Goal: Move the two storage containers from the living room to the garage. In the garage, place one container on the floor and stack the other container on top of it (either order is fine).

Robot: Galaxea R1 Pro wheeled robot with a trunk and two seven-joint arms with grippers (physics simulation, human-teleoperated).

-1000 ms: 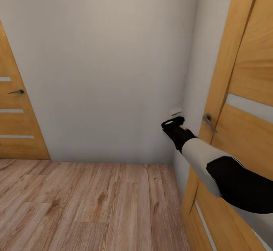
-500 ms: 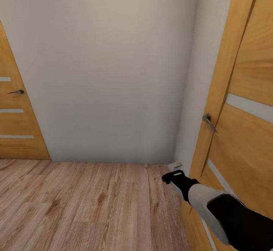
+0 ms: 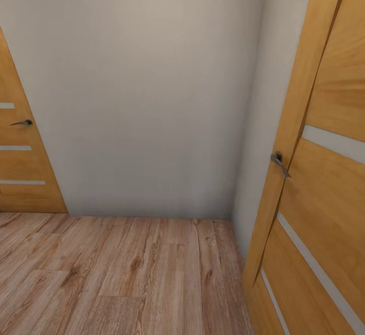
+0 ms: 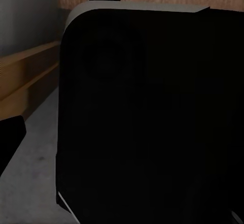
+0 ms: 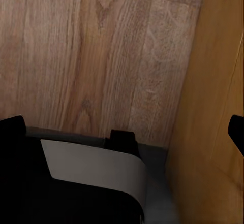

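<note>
The two storage containers are out of view. In the right wrist view my right gripper (image 5: 124, 130) points down at light wood plank flooring (image 5: 101, 56), with its black fingertips (image 5: 12, 127) far apart at the picture's edges and nothing between them. It hangs beside an orange-wood door (image 5: 218, 82) and over part of my own black and white body (image 5: 86, 178). In the left wrist view one black fingertip (image 4: 10, 142) of the left gripper shows at the edge, also empty. My dark body (image 4: 152, 117) blocks most of that picture.
I face a hallway corner with a plain white wall (image 3: 142, 97). At the right an orange-wood door (image 3: 324, 183) with narrow glass slits and a metal handle (image 3: 279, 163) stands closed. A similar door (image 3: 20, 162) stands at the left. Wood plank floor (image 3: 116, 274) lies ahead.
My right arm, raised near the right door's handle a second ago, has dropped down and left the head view. The view itself has not shifted.
</note>
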